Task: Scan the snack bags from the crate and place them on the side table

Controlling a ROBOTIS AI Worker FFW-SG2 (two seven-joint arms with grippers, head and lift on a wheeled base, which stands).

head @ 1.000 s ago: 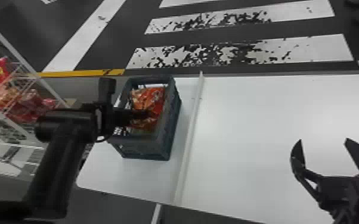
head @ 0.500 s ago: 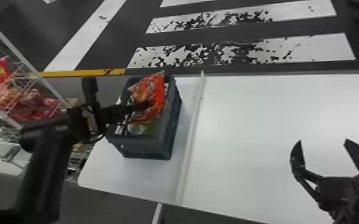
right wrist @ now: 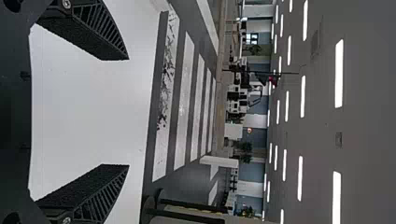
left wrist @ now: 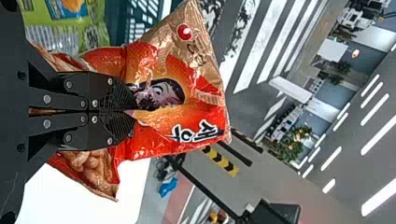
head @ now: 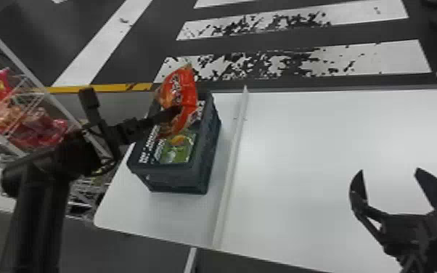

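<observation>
Hanging from the left claw (head: 178, 110), an orange-red snack bag (head: 183, 85) sits above the far part of the dark crate (head: 178, 181). The claw's two flat fingers (left wrist: 109, 88) pinch the bag by its middle, so that it spreads out past their tips, crinkled and tilted, with a loose corner poking out to one side. Just below the claw, inside the crate, I can see a green bag (head: 187, 156); the orange one may be brushing it, but it's hard to tell from where I'm standing. The crate rests upright on a white table (head: 319, 145), and a raised white strip (head: 228, 174) runs near it, to the right of that claw. Well apart from it, over to the right, the right claw (head: 389, 170) is spread wide above the white surface with nothing between its fingers. To the left of the left claw, a wire rack (head: 20, 61) holds red snack bags (head: 43, 127). Beyond the table lies dark floor with worn white stripes (head: 370, 60).
</observation>
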